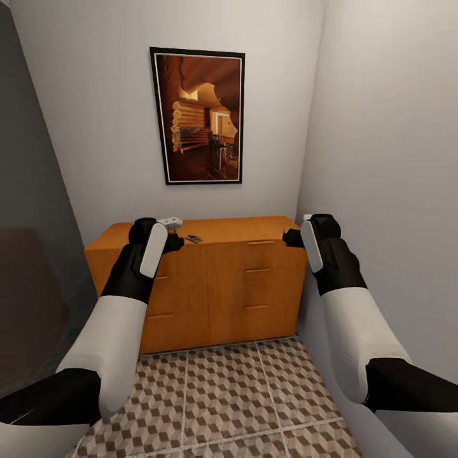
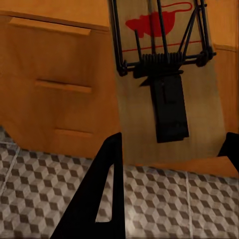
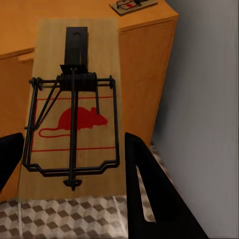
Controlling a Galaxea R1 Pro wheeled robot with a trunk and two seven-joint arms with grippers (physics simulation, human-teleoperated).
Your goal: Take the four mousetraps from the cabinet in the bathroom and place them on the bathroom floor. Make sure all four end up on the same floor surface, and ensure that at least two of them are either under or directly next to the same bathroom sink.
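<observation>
Right gripper (image 3: pixel 69 164) pinching a mousetrap (image 3: pixel 74 109), left gripper (image 2: pixel 169 154) pinching another mousetrap (image 2: pixel 164 84), cabinet (image 1: pixel 210 286) beyond.

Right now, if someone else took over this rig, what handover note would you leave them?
Left gripper: shut on a mousetrap.
Right gripper: shut on a second mousetrap.
Both arms are raised in front of the cabinet.
Another trap lies on the cabinet top near the left gripper; one also lies near a top corner in the right wrist view.
Done: two traps picked up.
Left: none is on the bathroom floor yet; place all four, two by the sink.
</observation>
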